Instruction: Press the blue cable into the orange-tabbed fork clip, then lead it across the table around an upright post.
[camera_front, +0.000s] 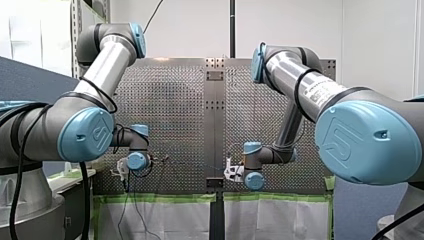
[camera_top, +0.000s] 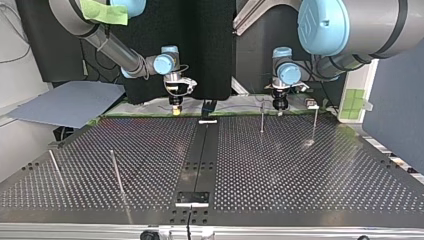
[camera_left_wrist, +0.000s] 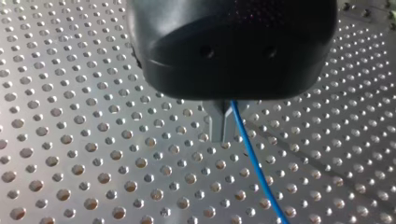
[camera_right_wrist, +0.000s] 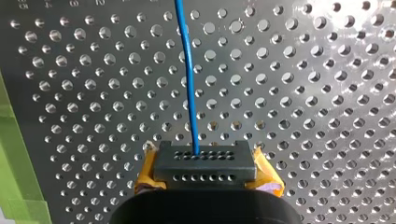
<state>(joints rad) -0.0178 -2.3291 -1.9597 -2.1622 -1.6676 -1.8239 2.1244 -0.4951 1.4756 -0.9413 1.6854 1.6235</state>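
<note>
1. The cable (camera_right_wrist: 187, 70) is a thin blue line stretched low over the surface (camera_top: 300, 170), near its edge at the far side of the top view, with one arm on each end of the span.
2. The right end effector (camera_right_wrist: 204, 156) has its fingers pressed together on the cable. The line enters the middle of the dark finger block, with yellow pads (camera_right_wrist: 268, 179) on either side, and runs straight ahead.
3. The left end effector (camera_left_wrist: 221, 128) has its metal fingers closed. The cable comes out by their base and trails away over the holes. It looks pinched, though the dark body hides most of the grip.
4. Holding it at two points probably keeps the line taut and off the surface, so that a chosen stretch can be lowered into the clip.
5. I cannot pick out the clip with any confidence.
6. A post (camera_top: 262, 117) stands just beside the left end effector, and others stand well apart across the surface. The routing is not yet begun.
</note>
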